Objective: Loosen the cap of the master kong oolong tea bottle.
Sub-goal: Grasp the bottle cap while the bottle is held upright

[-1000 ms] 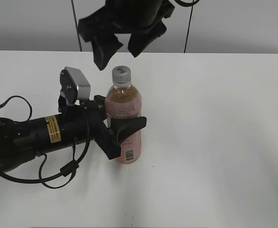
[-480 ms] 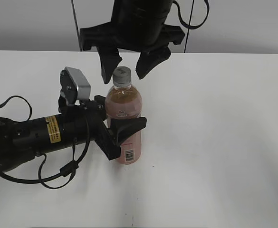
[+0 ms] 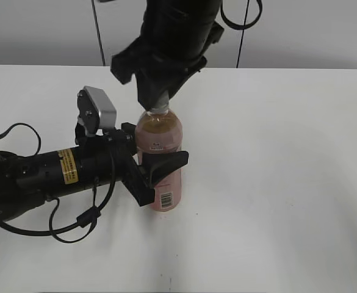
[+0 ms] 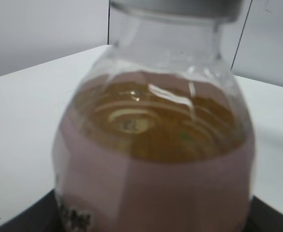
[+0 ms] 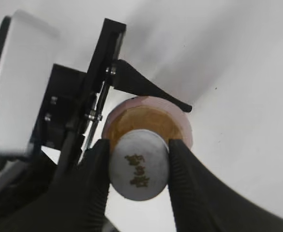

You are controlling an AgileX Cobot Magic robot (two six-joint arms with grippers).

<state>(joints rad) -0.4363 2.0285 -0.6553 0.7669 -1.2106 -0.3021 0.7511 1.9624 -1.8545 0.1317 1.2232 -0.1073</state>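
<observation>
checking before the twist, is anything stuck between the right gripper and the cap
Nothing visible. In the right wrist view the right gripper has a finger on each side of the cap, with no object between.

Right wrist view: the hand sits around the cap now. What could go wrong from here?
1. The right hand flanks the cap with the fingers close at its sides; a weak or off-centre bite could slip on the twist.
2. The left hand holds the master kong oolong tea bottle at its label; if that hold is loose, the bottle may turn with the cap.
</observation>
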